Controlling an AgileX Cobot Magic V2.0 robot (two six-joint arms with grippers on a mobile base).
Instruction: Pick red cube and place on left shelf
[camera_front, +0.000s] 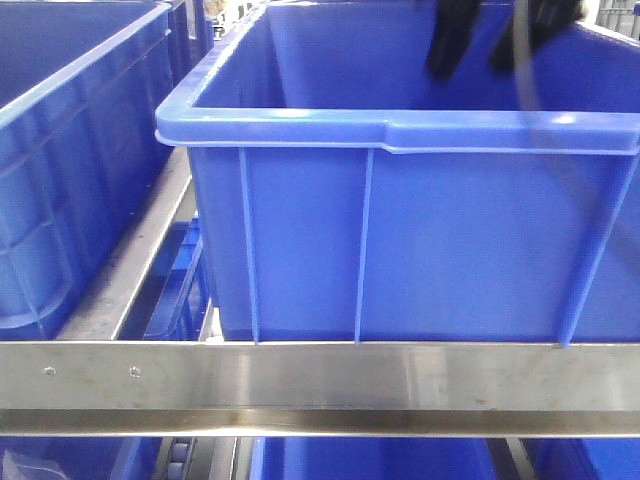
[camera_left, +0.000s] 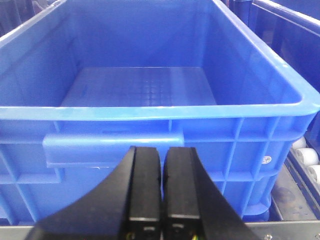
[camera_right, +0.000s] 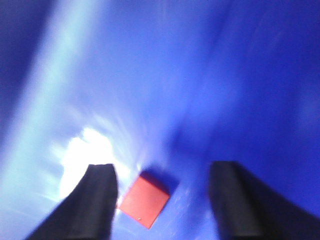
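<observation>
My right gripper (camera_right: 162, 195) had its jaws spread wide, nothing between the pads, and the red cube (camera_right: 144, 200) lay on the bin floor just inside the left finger (camera_right: 95, 200), well off the middle of the gap and far from the other finger. The cube sat turned at an angle to the jaws, so I judged the wrist would need a twist and a small shift toward that side to bring two flat faces square to the pads. It looked like a small, rigid, light block, with smooth faces; I expected it to skate on the glossy plastic if one finger touched first, so a hold on opposite flat sides, low and centred, seemed best. The view was blurred, so its edges were hard to read.

From the front camera the right arm (camera_front: 450, 40) reached down into the large blue bin (camera_front: 400, 135).

My left gripper (camera_left: 162, 185) had its jaws pressed together on nothing, facing the wall of an empty blue crate (camera_left: 150, 112) just ahead of them.
</observation>
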